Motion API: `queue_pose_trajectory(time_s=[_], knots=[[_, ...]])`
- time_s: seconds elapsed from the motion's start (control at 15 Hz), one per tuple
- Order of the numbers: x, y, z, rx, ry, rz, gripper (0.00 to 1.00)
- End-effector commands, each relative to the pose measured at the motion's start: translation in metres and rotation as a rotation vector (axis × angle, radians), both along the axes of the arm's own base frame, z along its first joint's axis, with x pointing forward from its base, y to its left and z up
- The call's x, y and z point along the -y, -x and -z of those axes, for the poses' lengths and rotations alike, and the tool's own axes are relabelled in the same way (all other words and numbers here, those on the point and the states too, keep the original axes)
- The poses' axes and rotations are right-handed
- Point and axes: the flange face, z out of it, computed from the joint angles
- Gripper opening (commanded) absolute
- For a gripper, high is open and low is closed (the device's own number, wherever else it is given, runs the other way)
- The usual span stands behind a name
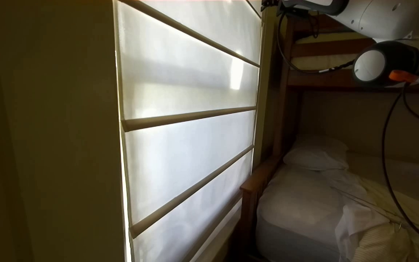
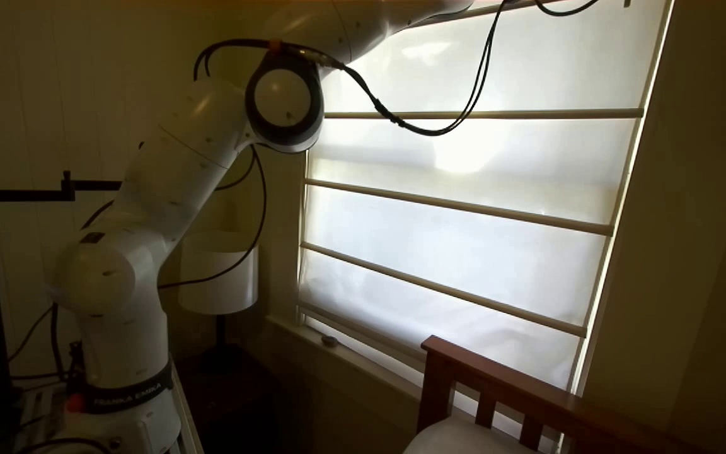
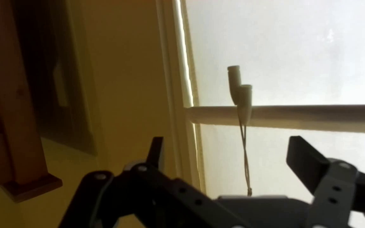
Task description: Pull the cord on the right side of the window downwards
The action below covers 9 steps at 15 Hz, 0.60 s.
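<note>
Cord (image 3: 245,146) visible between wide-spread jaws of tool (image 3: 226,141), touching neither.

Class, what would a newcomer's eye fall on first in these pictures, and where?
Probably the window shade, glowing in both exterior views. Next, the white robot arm, slanting up from the lower left of an exterior view. In the wrist view, the thin cord, ending in two tapered tassels, is framed by the open pincer.

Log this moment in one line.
fingers: open, empty | cord: between them in wrist view, ungripped | window shade: down | pull: not underway
</note>
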Motion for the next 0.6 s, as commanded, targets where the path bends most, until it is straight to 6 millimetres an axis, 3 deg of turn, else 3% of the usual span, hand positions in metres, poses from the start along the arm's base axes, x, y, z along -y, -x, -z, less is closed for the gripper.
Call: queue_pose_trajectory(time_s=[0.0,0.2,0.53], knots=[[0.012,0.000,0.003,0.022,0.058,0.021,1.00],[0.021,-0.007,0.013,0.030,0.079,0.038,1.00],[0.017,-0.023,0.027,0.063,0.141,0.040,1.00]])
